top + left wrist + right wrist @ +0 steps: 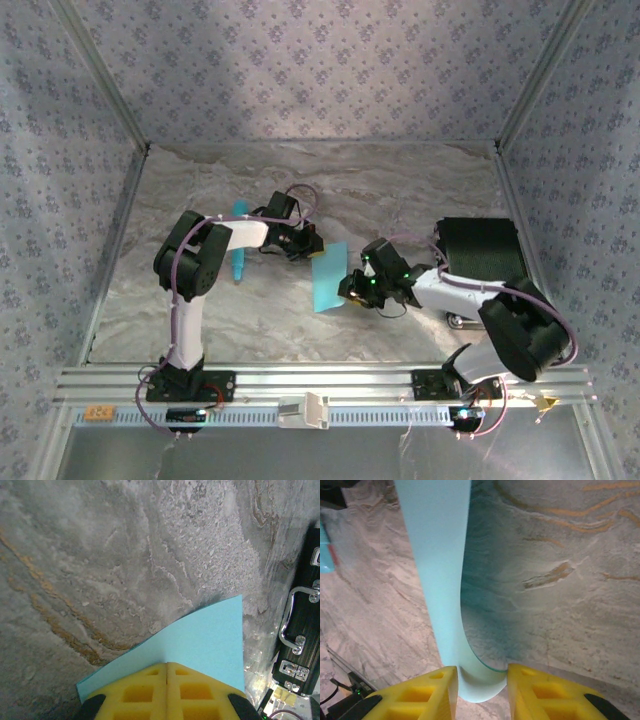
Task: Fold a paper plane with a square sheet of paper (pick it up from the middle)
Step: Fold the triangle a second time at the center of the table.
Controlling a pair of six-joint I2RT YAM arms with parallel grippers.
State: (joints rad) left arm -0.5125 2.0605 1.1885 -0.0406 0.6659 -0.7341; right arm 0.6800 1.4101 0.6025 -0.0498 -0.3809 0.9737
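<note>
We pinch the sheet (205,640) in our left gripper (167,666), yellow fingers pressed together on its edge, lifting it off the table (400,190). Our right gripper (482,672) stands parted, and the sheet's curled bend sits between its fingers, touching both. A turquoise stick (239,245) lies by the left arm. A black case (480,250) sits at the right.

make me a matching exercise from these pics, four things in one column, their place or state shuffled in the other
1 left gripper
2 right gripper
3 square sheet of paper
4 black case

a fingers apart around curled paper
b on the right side of the table
c fingers shut on the paper's edge
d lifted between the two grippers

Pairs: 1-c, 2-a, 3-d, 4-b
</note>
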